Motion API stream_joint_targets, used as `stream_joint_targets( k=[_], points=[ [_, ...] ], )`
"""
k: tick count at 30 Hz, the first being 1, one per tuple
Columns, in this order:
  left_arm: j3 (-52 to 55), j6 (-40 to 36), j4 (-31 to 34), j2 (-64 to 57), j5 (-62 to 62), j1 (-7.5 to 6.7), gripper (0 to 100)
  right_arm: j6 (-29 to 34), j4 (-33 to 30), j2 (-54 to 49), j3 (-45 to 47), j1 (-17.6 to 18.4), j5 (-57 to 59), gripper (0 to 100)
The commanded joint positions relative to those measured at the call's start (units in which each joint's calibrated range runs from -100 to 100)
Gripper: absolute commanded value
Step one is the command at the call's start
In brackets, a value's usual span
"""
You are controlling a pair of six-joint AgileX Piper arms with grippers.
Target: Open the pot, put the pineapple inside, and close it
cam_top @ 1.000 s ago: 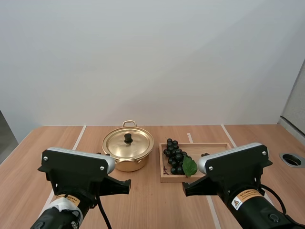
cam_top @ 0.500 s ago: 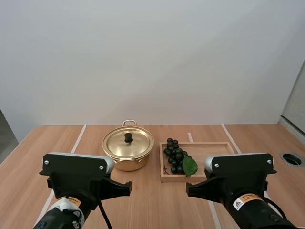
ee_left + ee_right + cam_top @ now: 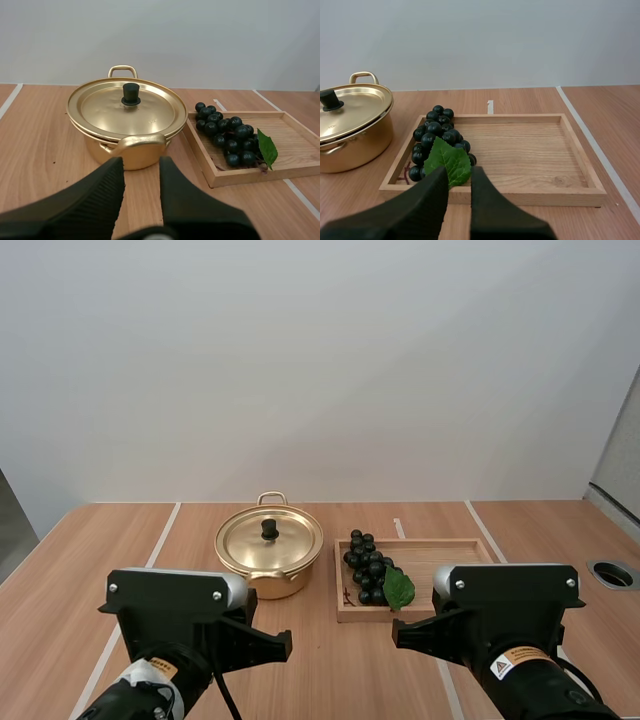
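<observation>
the gold pot [image 3: 262, 580] stands on the wooden counter [image 3: 320, 670], a little left of centre. its lid [image 3: 270, 540] sits flat on the rim, with the black knob [image 3: 269, 529] upright in the middle. just beside the pot, on its right, lies a shallow wooden tray [image 3: 450, 558]. the fruit here is a bunch of dark grapes [image 3: 366, 567] with one green leaf [image 3: 398, 588]. it lies inside the tray, along the wall nearest the pot, and the rest of the tray floor is bare wood.

both arms sit at the near side of the counter, well apart from pot and tray. the left arm [image 3: 178, 605] faces the pot and the right arm [image 3: 510, 595] faces the tray.

in the left wrist view, the left end effector [image 3: 141, 167] lines up with the pot's near handle [image 3: 140, 143]. its two black fingers [image 3: 107, 182] stand a narrow gap apart, ribbed inner faces turned to each other, with nothing between them. in the right wrist view, the right end effector [image 3: 459, 172] points at the leaf end of the grapes. its fingers [image 3: 432, 187] are also narrowly parted and hold nothing.
</observation>
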Motion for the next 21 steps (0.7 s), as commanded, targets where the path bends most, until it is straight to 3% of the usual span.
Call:
stream_joint_targets(
  k=[1, 3, 5, 8, 9, 10, 14, 21],
  points=[
    [0.1, -0.3, -0.5, -0.3, -1.2, -0.16, 41, 0.2, 0.6, -0.3, 0.0, -0.2, -0.6, 30],
    [0.1, -0.4, 1.9, -0.3, -1.9, -0.16, 40, 0.2, 0.6, -0.3, 0.0, -0.3, 0.0, 30],
    [0.1, -1.6, 5.2, -0.3, -4.0, 0.00, 32, 0.2, 0.2, -0.3, 0.0, -0.3, 0.0, 30],
    [0.1, -2.1, 7.3, -0.3, -5.8, 0.09, 0, 0.3, -2.8, -0.3, 0.0, -0.6, -0.6, 23],
    [0.1, -2.4, 8.0, -0.3, -6.2, 0.23, 0, 0.3, -4.2, -0.3, 0.0, -0.6, -0.7, 16],
    [0.1, -2.4, 8.9, -0.3, -7.1, 0.50, 0, 0.3, -6.1, -0.3, 0.0, -0.8, -0.9, 1],
    [0.1, -2.8, 10.3, -0.3, -8.8, 1.99, 0, 0.3, -10.9, -0.3, 0.0, -1.5, -0.8, 0],
    [0.1, -7.2, 12.6, -0.3, -8.4, 3.98, 0, 0.3, -11.1, -0.3, 0.0, -1.5, 0.1, 0]
  ],
)
